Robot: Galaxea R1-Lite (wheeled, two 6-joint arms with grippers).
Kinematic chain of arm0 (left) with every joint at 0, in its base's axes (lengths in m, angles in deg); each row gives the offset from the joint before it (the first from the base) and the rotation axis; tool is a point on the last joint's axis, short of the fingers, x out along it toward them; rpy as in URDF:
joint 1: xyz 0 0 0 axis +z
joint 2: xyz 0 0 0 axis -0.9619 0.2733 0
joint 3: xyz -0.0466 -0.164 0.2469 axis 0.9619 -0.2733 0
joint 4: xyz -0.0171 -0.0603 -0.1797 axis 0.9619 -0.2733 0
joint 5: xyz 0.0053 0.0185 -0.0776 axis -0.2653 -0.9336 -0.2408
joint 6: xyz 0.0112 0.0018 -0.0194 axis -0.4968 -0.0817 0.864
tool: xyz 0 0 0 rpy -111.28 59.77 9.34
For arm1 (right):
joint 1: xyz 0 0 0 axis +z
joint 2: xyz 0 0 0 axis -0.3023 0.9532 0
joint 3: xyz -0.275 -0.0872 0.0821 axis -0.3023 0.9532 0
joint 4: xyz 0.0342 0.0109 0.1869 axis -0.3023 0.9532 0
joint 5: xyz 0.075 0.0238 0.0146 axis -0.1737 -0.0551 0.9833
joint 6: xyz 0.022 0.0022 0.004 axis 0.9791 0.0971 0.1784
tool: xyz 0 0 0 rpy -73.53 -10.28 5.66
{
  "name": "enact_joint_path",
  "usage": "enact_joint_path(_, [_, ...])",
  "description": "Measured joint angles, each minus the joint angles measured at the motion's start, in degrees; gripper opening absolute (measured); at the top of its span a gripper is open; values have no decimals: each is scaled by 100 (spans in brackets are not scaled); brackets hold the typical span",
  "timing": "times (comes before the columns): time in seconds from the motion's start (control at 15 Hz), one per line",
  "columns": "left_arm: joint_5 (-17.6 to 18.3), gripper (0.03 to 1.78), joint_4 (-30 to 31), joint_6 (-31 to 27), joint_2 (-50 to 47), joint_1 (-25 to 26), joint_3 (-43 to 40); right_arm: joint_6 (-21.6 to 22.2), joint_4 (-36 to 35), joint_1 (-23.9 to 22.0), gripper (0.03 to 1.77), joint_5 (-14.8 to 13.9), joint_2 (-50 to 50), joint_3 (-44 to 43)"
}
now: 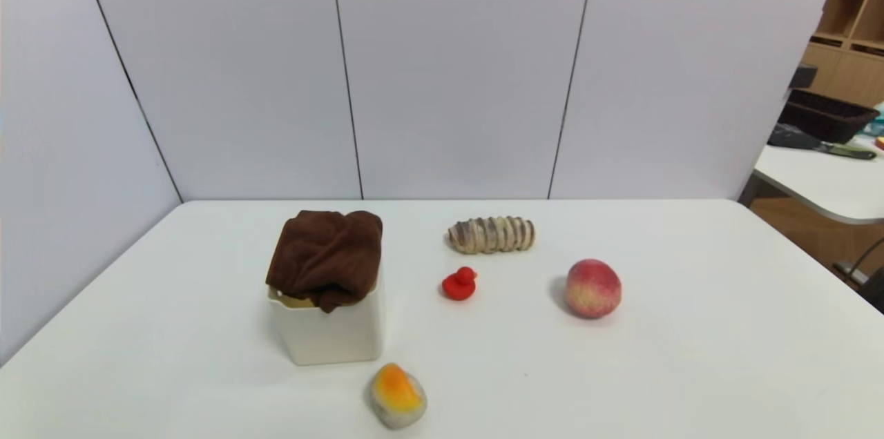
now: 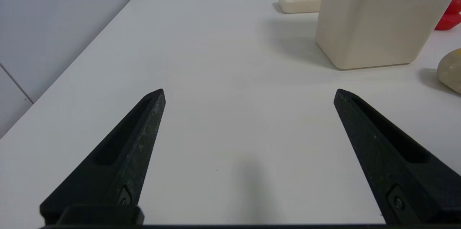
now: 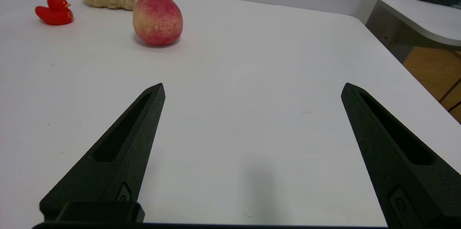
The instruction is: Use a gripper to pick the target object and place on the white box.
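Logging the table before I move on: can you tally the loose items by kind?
Cloth: 1, dark brown terry towel on the cream-white plastic bin
Bins: 1
Food-like items: 3, ridged tan bread roll, pink peach, orange-grey mango
Toys: 1, red rubber duck
Soap-like blocks: 1, flat white
Total: 7

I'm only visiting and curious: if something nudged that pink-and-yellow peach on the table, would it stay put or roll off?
The peach looks rounded with little flat base, so a push would probably send it rolling or wobbling. The table around it appears smooth and bare, so little would stop it. Both grippers, left and right, are open and well away from it.
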Motion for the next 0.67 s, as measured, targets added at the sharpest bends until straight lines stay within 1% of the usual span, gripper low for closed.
enact_joint_path(0.47, [0,169,0,0,-2,0,0,-15,0,7,169,2,-4,1])
enact_joint_path(0.67, [0,169,2,0,-2,0,0,107,4,5,170,-9,-4,0])
